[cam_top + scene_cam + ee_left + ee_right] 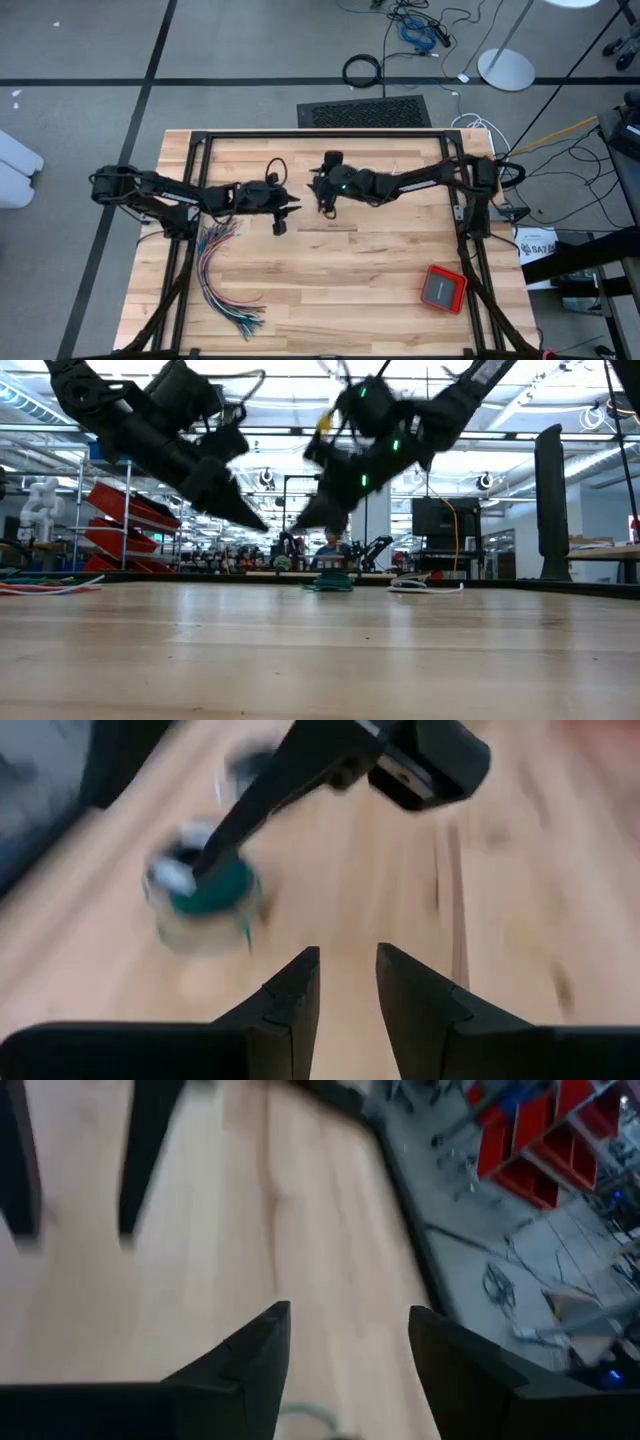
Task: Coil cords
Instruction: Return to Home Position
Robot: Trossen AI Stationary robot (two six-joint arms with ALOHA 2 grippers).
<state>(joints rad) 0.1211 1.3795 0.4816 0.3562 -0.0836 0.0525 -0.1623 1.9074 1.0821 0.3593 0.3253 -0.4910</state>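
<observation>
I have both arms raised off the worktop (380, 270), their tips meeting over its middle. The left gripper (347, 952) hangs in the air, its jaws only a narrow slit apart with nothing between them. The right gripper (349, 1310) faces it at close range, and its jaws stand wide and hold nothing either. The teal-green cord (205, 895) sits wound on a small spool resting on the wood. From my left wrist camera it shows beyond one of the right gripper's fingers, and from the level camera it lies far across the boards, with both grippers clear above it. The fanned many-coloured wires (222, 285) lie on the left arm's side, and a red box (442, 289) sits well apart near the right-hand corner
</observation>
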